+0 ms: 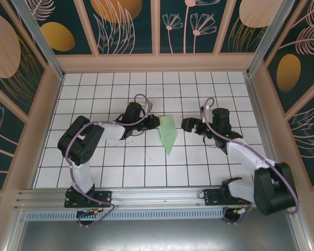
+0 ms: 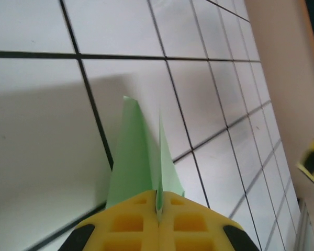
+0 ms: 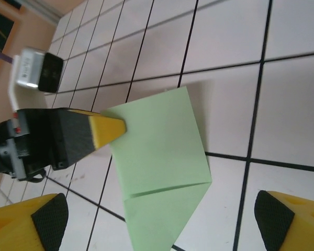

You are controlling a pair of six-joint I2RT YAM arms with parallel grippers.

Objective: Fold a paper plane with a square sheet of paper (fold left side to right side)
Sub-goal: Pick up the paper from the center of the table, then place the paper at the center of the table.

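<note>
The pale-green sheet of paper (image 1: 167, 133) lies mid-table, folded into a pointed shape with its tip toward the near edge. A crease crosses it in the right wrist view (image 3: 159, 151). My left gripper (image 1: 156, 124) is shut on the paper's left edge, and a thin raised flap (image 2: 162, 157) is pinched between its yellow fingers (image 2: 136, 219). That same yellow tip (image 3: 107, 130) touches the paper's upper left corner in the right wrist view. My right gripper (image 1: 186, 125) stands open just right of the paper, its fingers (image 3: 282, 219) wide apart beside the paper's upper part.
The white grid table (image 1: 120, 167) is boxed in by tan-framed walls (image 1: 47, 110) on the left, back and right. An aluminium rail (image 1: 146, 196) with both arm bases runs along the near edge. Open tiles lie in front of and behind the paper.
</note>
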